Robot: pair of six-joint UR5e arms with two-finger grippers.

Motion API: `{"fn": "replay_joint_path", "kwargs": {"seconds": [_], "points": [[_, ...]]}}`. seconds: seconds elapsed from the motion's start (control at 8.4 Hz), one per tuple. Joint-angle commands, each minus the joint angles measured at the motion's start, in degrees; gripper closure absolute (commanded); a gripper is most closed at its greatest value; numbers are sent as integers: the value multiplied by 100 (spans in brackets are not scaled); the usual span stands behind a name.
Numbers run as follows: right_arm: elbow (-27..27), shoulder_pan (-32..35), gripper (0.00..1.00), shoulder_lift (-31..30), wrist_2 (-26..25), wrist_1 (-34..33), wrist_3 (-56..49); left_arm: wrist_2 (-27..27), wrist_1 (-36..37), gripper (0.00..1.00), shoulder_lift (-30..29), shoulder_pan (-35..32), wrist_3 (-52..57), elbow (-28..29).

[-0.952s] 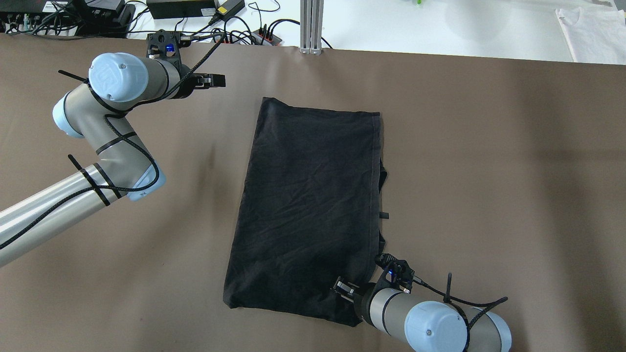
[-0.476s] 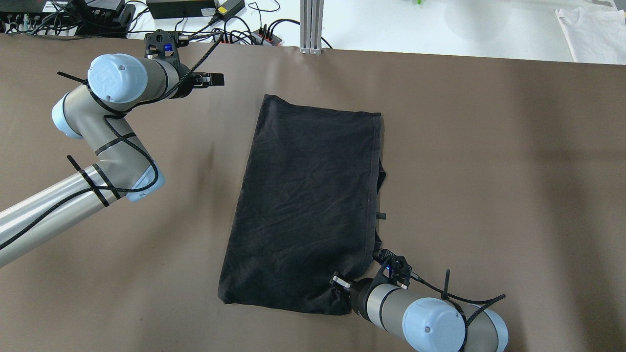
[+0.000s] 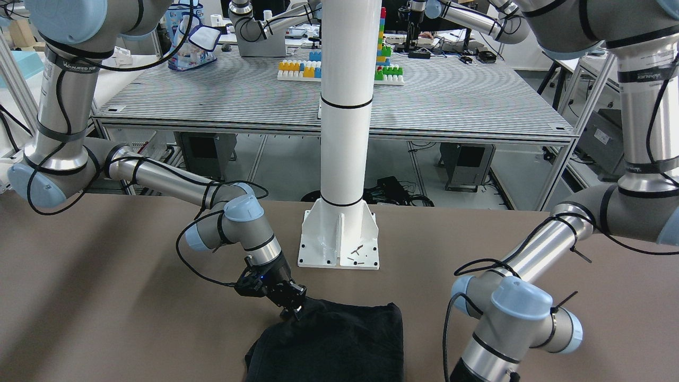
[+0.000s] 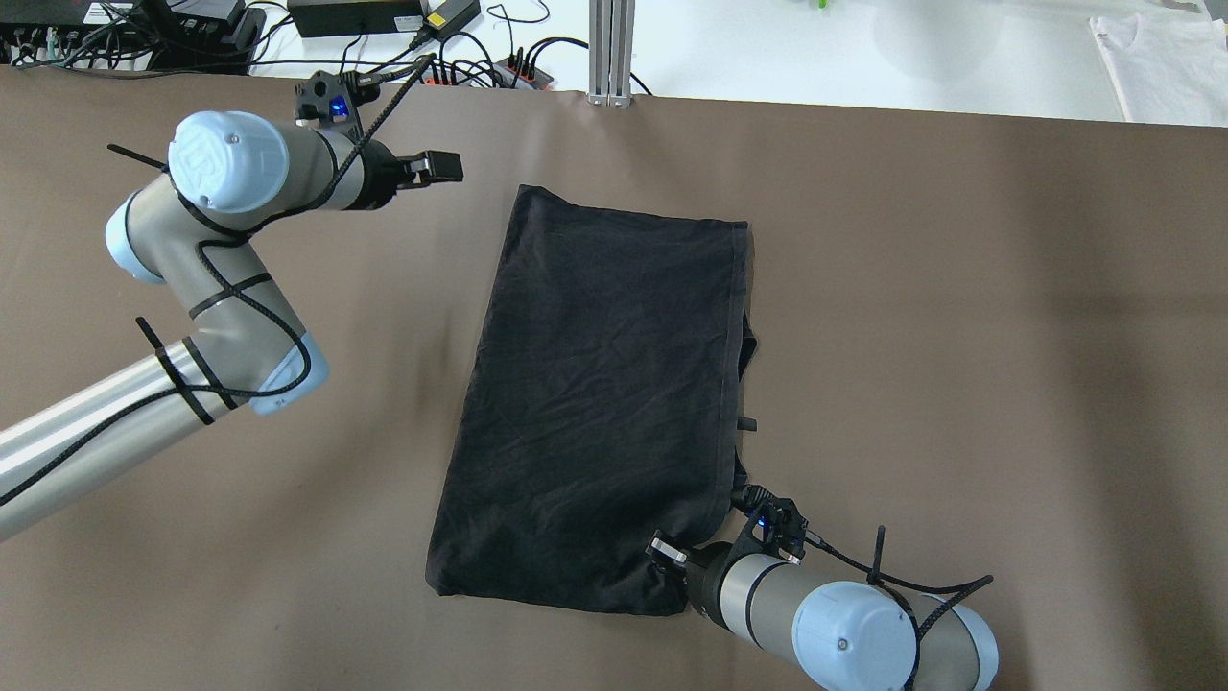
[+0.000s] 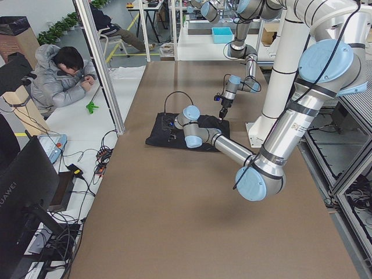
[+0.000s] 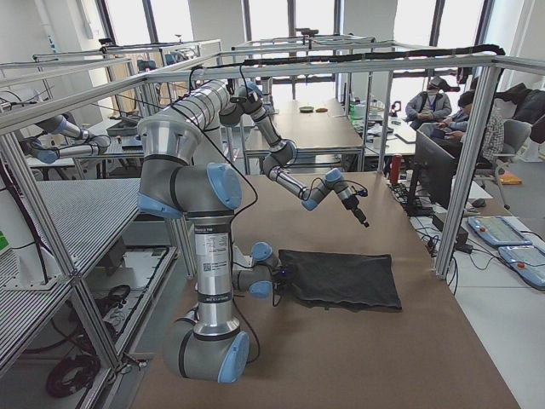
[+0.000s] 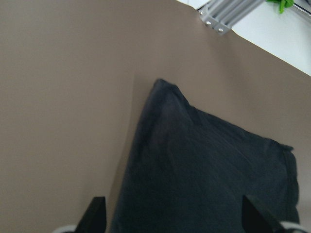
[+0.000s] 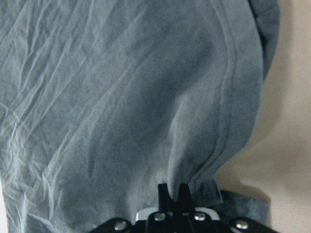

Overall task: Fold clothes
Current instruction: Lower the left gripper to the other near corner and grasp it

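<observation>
The clothes (image 4: 604, 384) are one black garment lying flat mid-table, also seen in the front view (image 3: 339, 345) and filling the right wrist view (image 8: 121, 97). My right gripper (image 4: 669, 555) is shut on the garment's near right corner, with a pinch of hem between its fingers (image 8: 170, 191); the front view shows the right gripper (image 3: 293, 307) at that corner. My left gripper (image 4: 443, 168) hovers left of the garment's far left corner and does not touch it. In the left wrist view the left gripper (image 7: 177, 218) is open and empty, and the clothes (image 7: 204, 174) lie just ahead.
The white pole's base plate (image 3: 339, 239) stands at the robot's side of the brown table (image 4: 959, 336). Cables and power bricks (image 4: 384, 19) lie beyond the far edge, beside an aluminium post (image 4: 611, 48). A white cloth (image 4: 1166, 58) lies far right. A seated person (image 5: 58, 75) is off the table.
The right gripper has bunched the near right corner and drawn it slightly left. The left gripper has swung right, closer to the garment's far left corner.
</observation>
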Motion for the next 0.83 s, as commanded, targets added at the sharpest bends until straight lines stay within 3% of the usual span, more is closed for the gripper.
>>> {"fn": "replay_joint_path", "kwargs": {"seconds": [0.0, 0.24, 0.71], "points": [[68, 8, 100, -28, 40, 1, -40, 691, -48, 0, 901, 1006, -1054, -1402], [112, -1, 100, -37, 22, 1, -40, 1614, -39, 0, 1658, 2034, -1405, -2150], [173, -1, 100, -37, -13, 1, -223, 2471, -48, 0, 2038, 3005, -1881, -2215]]}}
